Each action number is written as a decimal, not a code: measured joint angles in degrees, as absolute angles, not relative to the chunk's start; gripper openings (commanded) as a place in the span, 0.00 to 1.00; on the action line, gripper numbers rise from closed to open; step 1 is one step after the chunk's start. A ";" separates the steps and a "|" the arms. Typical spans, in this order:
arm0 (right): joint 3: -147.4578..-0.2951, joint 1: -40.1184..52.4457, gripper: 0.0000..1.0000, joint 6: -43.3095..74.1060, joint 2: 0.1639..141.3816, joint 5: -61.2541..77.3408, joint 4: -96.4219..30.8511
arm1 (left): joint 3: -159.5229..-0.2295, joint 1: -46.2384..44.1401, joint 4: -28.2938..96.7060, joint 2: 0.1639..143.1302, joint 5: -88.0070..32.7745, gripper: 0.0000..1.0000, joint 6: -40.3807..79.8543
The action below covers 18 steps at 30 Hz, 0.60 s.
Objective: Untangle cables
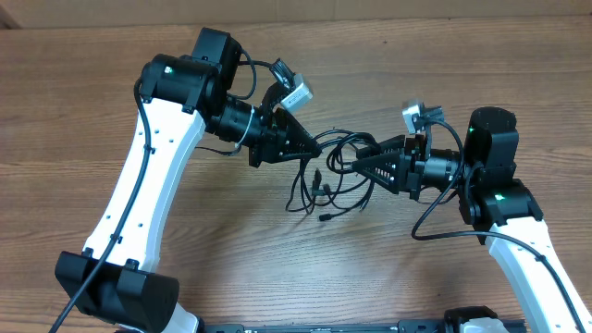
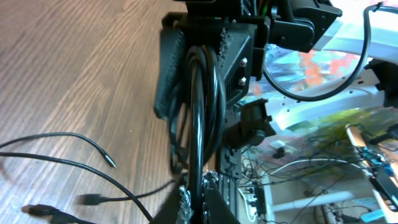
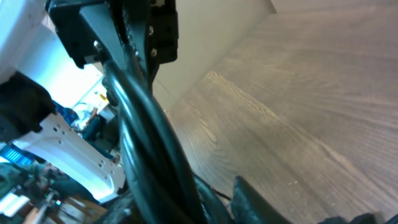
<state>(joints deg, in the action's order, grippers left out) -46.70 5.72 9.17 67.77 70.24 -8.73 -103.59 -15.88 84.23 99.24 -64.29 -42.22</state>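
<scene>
Cables (image 1: pixel 318 176), thin and black, hang in one tangled bunch above the middle of the wooden table (image 1: pixel 111 55), strung between two grippers. I cannot count the cords in the bunch because the loops cross each other too often. In the left wrist view three small plug ends (image 2: pixel 87 199) hang loose above the wood to the left of the bunch, each apart from the others.

Two white arms reach in, one from each side. The left arm (image 1: pixel 153 176) comes from the near left and bends toward the centre. The right arm (image 1: pixel 536 268) comes from the near right.

The left gripper (image 1: pixel 312 147) has its fingers pressed together on the far left edge of the bunch. Its own camera shows a doubled loop of cord (image 2: pixel 199 124) rising from between its fingertips. The loop curves loosely toward the other gripper.

The right gripper (image 1: pixel 355 166) points left and meets the right side of the tangle, with strands looping past its tip on the far and near sides. A thick-looking strand (image 3: pixel 146 137) crosses close in front of its camera. I cannot tell whether its fingers are clamped on a cord or merely touching it.

The rest of the tangle hangs above the table just near of the two tips, with a few loose tails trailing toward the near side.
</scene>
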 measured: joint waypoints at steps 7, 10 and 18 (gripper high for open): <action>-46.70 5.74 0.13 8.91 67.77 70.50 -8.67 | -103.63 -15.88 81.45 99.24 -58.70 0.13 -41.47; -46.70 5.74 0.13 8.93 67.77 70.52 -8.69 | -103.68 -15.90 80.97 99.24 -55.40 0.23 -39.51; -46.70 5.72 0.13 8.91 67.77 70.46 -8.84 | -110.48 -15.90 80.77 99.11 -53.47 0.37 -39.18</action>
<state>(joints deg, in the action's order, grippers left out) -46.70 5.72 8.91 67.77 70.46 -8.84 -110.48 -15.90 80.77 99.11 -53.47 -39.18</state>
